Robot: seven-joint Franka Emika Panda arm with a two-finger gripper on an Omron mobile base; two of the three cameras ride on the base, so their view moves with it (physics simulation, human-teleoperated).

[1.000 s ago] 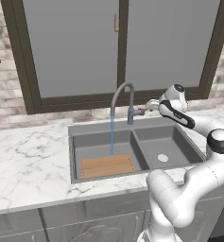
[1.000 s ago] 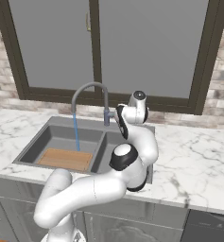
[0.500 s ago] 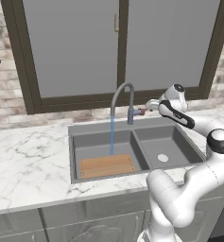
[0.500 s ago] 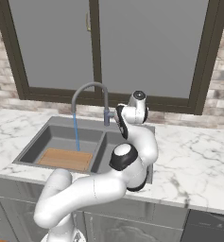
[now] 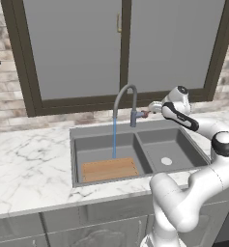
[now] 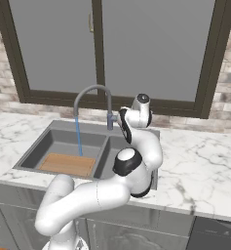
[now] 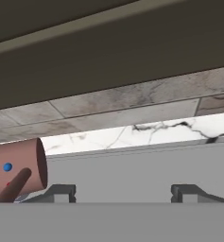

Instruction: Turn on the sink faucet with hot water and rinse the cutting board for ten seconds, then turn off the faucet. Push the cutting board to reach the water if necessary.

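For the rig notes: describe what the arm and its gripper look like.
The arm is glossy white, built of rounded tubular segments with dark grey to black caps and bands at the joints. No loose cables show. The gripper sits on a pale, boxy hand; in the hand view its fingertips are small, dark grey, blocky stubs.

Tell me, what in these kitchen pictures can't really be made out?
- Right base view: the smaller basin of the sink is mostly covered by the robot's white arm.
- Left base view: whether the end effector touches the faucet lever is too small to tell.
- Hand view: the lever's reddish knob is cut off by the left edge.
- Both base views: whether the water reaches the cutting board is unclear.
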